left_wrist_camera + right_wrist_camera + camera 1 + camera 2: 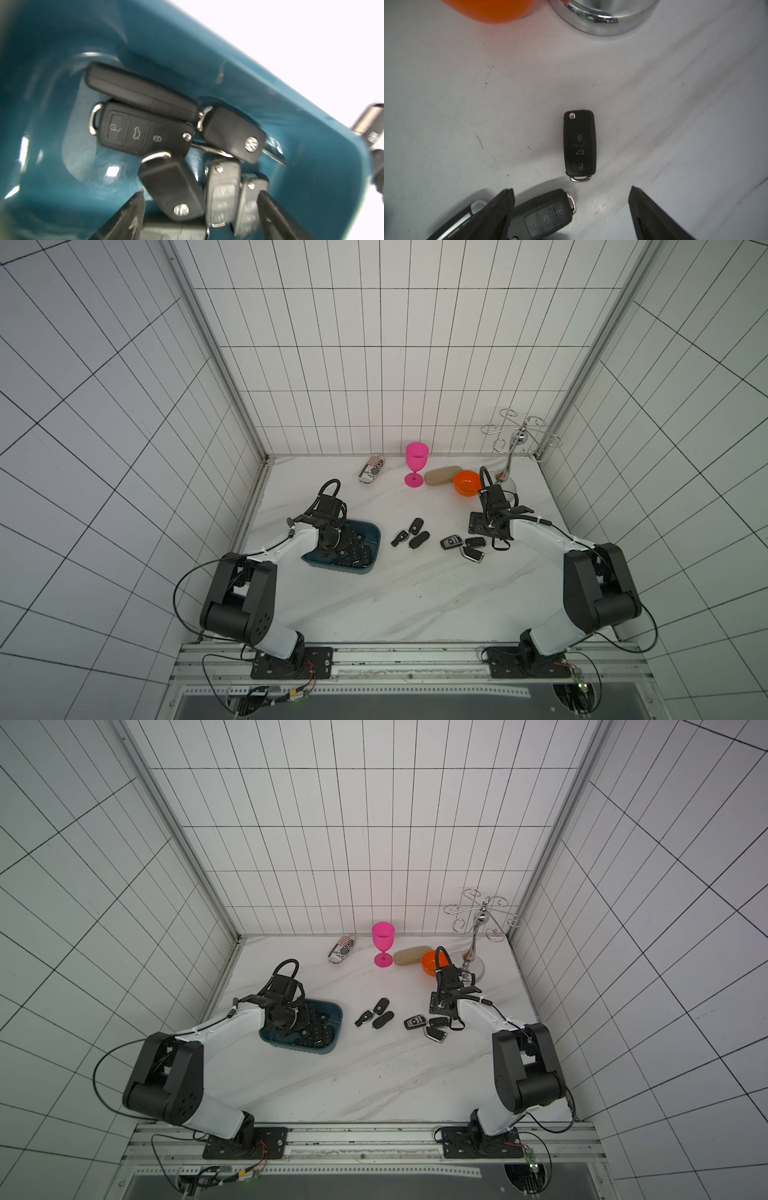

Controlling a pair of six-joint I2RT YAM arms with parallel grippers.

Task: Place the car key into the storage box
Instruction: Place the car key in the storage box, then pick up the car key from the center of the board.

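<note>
left gripper [200,193], jaws apart, low inside the storage box [270,83]; a car key [172,187] lies loose between its fingers [128,216] among other keys [224,195]. right gripper [571,188], jaws apart and empty; second key [579,145] on table [467,104] just ahead.

The left arm [282,545] reaches forward from its base, elbow folded back and raised, the white forearm sloping inward. The left wrist [330,510] is bent so the jaws point downward. In the left wrist view they stand spread wide, clamping nothing. The right arm [536,539] mirrors that pose, its right wrist [494,499] turned down, its jaws likewise wide apart and empty.
</note>
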